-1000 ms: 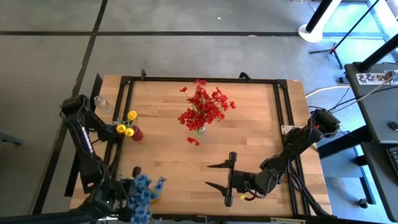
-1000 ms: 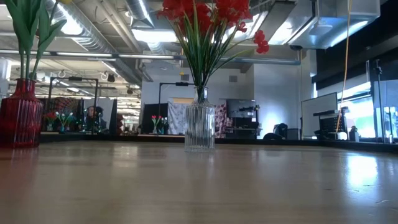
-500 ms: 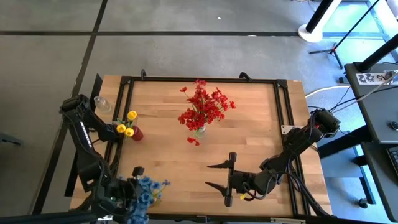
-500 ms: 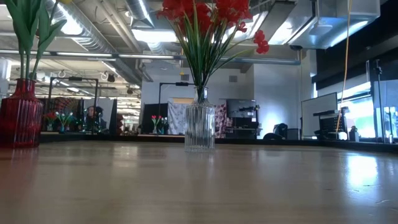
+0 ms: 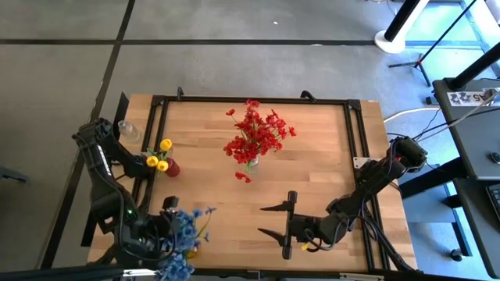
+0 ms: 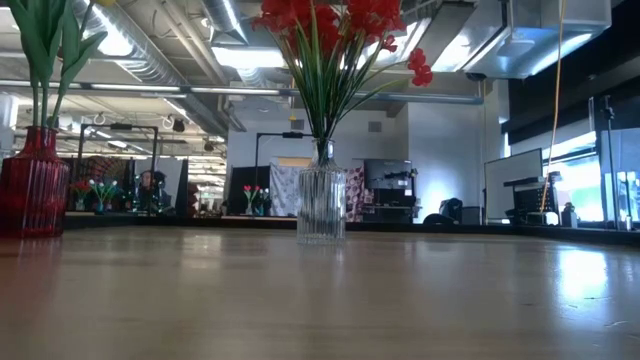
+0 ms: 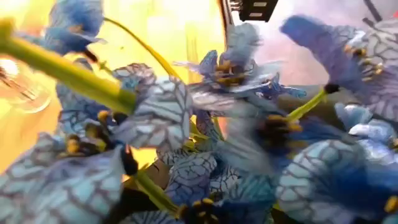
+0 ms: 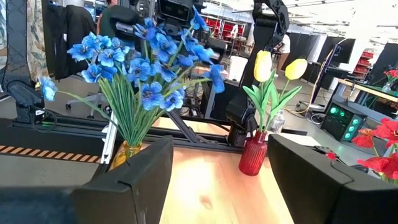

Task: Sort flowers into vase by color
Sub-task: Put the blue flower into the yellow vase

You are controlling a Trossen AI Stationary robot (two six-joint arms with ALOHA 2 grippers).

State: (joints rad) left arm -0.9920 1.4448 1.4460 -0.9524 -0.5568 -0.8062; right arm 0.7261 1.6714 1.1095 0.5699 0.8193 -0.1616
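The left pincer (image 5: 173, 234) hangs high over the near left corner of the desk (image 5: 312, 187), buried among the blue flowers (image 5: 186, 234); whether its fingers are open or closed I cannot tell, since petals fill the left wrist view; those blue flowers (image 8: 140, 62) stand in a yellowish vase (image 8: 126, 151) right beneath it; beyond that pincer, toward the far side, the yellow flowers (image 5: 158, 158) sit in a red vase (image 5: 172, 168); the red flowers (image 5: 256, 134) fill a clear glass vase (image 6: 321, 205) mid-desk, one red sprig (image 5: 243, 176) hanging out to the side; the right pincer (image 5: 276, 220) rests wide open, holding nothing, the red flowers well ahead of it.
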